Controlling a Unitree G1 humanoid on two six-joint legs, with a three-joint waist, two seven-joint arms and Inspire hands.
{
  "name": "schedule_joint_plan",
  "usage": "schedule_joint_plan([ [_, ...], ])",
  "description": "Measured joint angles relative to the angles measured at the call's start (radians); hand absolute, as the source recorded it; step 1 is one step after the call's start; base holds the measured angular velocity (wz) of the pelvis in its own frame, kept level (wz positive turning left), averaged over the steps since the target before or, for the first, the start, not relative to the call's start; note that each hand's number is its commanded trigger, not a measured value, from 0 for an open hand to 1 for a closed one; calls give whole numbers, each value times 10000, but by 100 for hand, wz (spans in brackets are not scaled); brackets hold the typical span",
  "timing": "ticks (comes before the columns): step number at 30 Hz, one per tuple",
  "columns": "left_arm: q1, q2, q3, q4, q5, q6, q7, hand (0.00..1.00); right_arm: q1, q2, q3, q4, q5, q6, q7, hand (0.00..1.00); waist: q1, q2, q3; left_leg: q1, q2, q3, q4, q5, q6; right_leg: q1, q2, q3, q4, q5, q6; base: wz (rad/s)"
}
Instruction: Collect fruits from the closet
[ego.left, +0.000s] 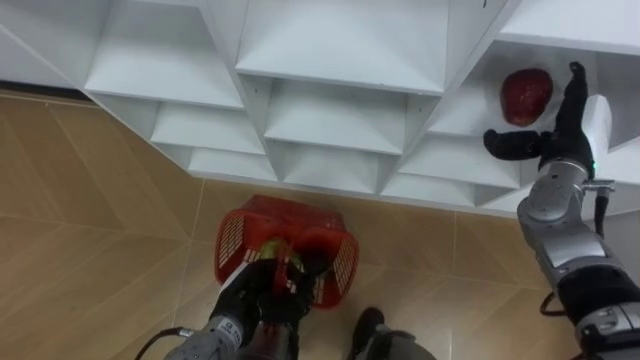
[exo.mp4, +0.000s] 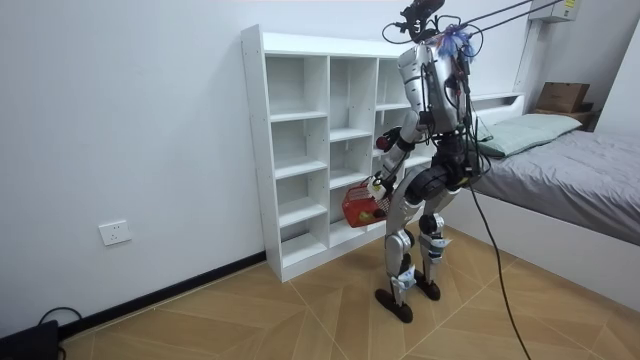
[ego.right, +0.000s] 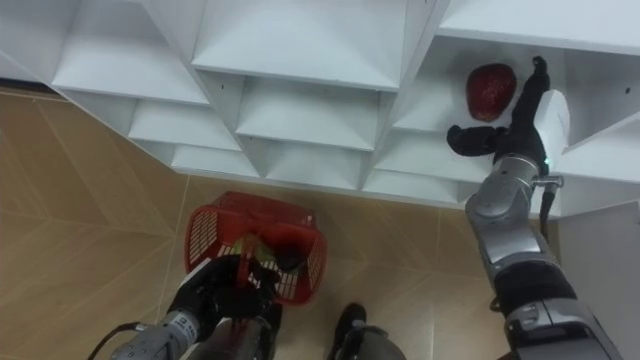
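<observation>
While by closet (exo.mp4: 329, 130), wood flr (exo.mp4: 300, 320), bed (exo.mp4: 570, 180)

White closet (exo.mp4: 300, 170) against a white wall (exo.mp4: 130, 120), herringbone wood floor (exo.mp4: 300, 320), grey bed (exo.mp4: 570, 190) beside it.

the robot is stood before the closet (ego.left: 340, 70), which is set against the wall. a bed (exo.mp4: 570, 180) is placed at the room view's right, past the closet's end. a fruit (ego.left: 526, 94) is lodged on a shelf in a compartment on the closet's right side. the right hand (ego.left: 558, 135) is held just beside it, to its right and below, fingers straight; contact cannot be told. the basket (ego.left: 232, 240) is hung low before the bottom compartments, above the floor (ego.left: 90, 200), its handle clasped by the left hand (ego.left: 262, 292).
</observation>
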Motion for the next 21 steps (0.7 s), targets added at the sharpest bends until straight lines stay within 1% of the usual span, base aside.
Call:
schedule_joint_plan([
  [6, 15, 3, 6, -2, -541, 10, -34, 100, -1, -6, 176, -37, -566, 74, 200, 0, 64, -10, -1, -10, 5, 4, 54, 4, -7, -6, -1, 12, 57, -3, -7, 0],
  [12, 34, 4, 8, -78, -547, 7, -59, 100, -1, 4, 242, -36, -804, 165, 324, 0, 62, -68, -10, -90, 6, -51, 137, 2, -5, -9, -1, -39, 60, 1, -5, 2],
  [15, 34, 4, 7, -79, -546, 7, -61, 100, -1, 20, 245, -36, -860, 179, 333, 0, 71, -112, -32, -104, 7, -76, 151, 2, -6, -5, -2, -63, 59, 4, -9, 1],
  [21, 35, -10, 5, -80, -547, 7, -61, 100, -2, 20, 256, -36, -905, 193, 541, 0, 153, -118, -36, -104, 6, -82, 154, 2, -6, -1, 1, -65, 56, 17, -11, 0],
])
